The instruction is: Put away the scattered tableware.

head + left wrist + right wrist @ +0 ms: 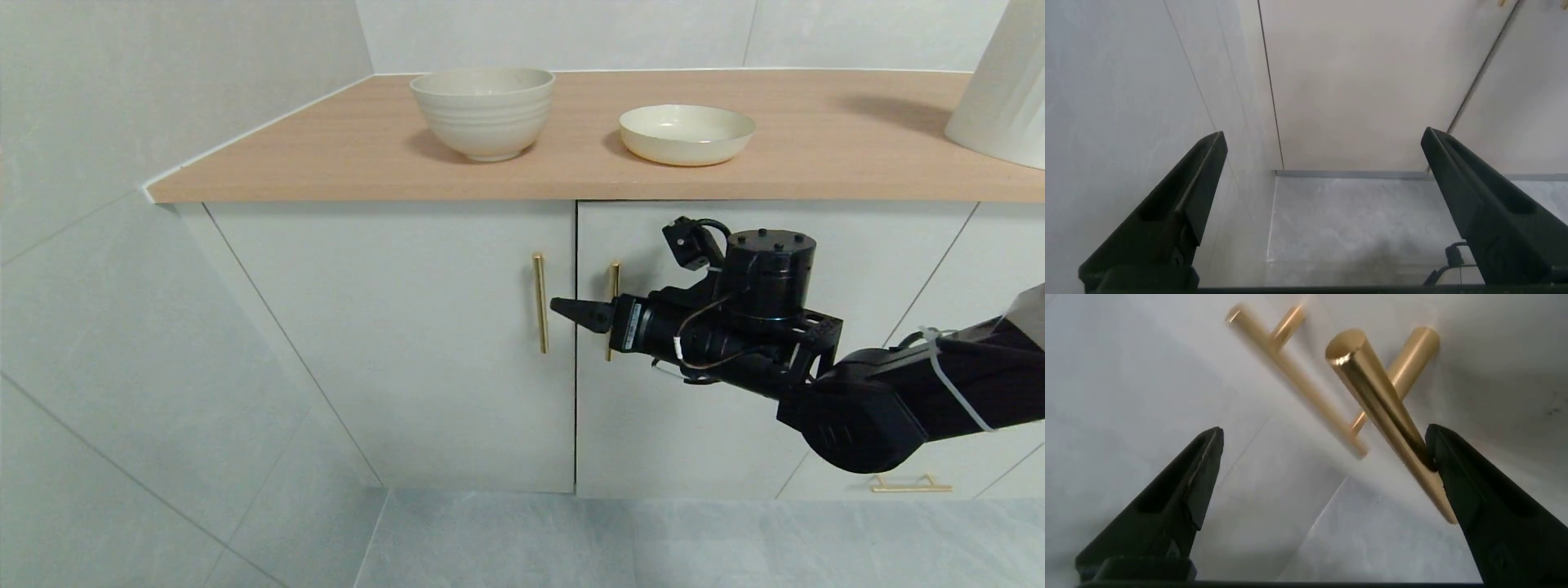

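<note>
A deep ribbed cream bowl (483,110) and a shallow cream dish (686,133) stand apart on the wooden countertop (343,163). Below it, two shut cabinet doors meet, each with an upright gold handle (539,302) (612,286). My right gripper (571,310) (1324,437) hovers open in front of these handles. The nearer handle (1388,416) lies between its fingers, close against one finger (1470,498), and the farther handle (1290,376) is beyond. My left gripper (1324,137) is open and holds nothing; it points nearly level at the lower cabinet front.
A large white object (1004,90) stands at the counter's right end. A tiled wall (122,286) closes off the left side. A horizontal gold handle (910,486) sits low on the cabinet at the right. Grey floor tiles (571,539) lie in front.
</note>
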Controlling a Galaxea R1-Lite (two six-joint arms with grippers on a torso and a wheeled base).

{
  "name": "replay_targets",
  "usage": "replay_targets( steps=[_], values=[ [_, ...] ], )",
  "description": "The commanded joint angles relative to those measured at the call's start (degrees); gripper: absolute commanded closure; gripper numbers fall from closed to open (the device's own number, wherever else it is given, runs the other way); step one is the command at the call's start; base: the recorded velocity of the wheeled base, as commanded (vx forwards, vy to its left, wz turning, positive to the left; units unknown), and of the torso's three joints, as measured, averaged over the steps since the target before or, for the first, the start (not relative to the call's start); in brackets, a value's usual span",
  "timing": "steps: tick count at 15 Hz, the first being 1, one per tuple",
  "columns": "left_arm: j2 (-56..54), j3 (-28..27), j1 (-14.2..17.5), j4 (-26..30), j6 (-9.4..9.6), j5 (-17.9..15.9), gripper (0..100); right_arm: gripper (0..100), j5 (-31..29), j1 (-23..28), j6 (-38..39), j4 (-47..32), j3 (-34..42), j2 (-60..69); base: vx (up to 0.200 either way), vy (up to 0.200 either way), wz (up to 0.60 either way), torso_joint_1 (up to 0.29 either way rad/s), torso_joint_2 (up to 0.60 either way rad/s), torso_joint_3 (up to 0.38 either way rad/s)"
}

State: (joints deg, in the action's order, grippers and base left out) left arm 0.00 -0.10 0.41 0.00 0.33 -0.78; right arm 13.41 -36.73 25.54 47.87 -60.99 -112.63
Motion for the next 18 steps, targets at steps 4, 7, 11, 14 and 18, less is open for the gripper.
replay_targets(
  steps=[4,7,11,14,18],
  values=[
    [0.1,0.0,0.0,0.0,0.02,0.0,0,0,11.6,0.2,-0.1,-0.1,7.2,7.5,0.000,0.000,0.00,0.000,0.00,0.000],
    [0.1,0.0,0.0,0.0,0.02,0.0,0,0,12.3,0.2,-0.2,-0.1,9.1,8.9,0.000,0.000,0.00,0.000,0.00,0.000],
    [0.1,0.1,0.0,0.0,0.02,0.0,0,0,13.7,-0.1,-0.2,-0.1,12.5,11.6,0.000,0.000,0.00,0.000,0.00,0.000],
    [0.1,0.0,0.0,0.0,0.02,0.0,0,0,16.2,-0.3,-0.2,-0.1,14.5,14.0,0.000,0.000,0.00,0.000,0.00,0.000],
    [0.1,0.0,0.0,0.0,0.20,0.0,0,0,19.2,-1.0,-0.8,0.0,19.2,17.4,0.000,0.000,0.00,0.000,0.00,0.000]
  ],
)
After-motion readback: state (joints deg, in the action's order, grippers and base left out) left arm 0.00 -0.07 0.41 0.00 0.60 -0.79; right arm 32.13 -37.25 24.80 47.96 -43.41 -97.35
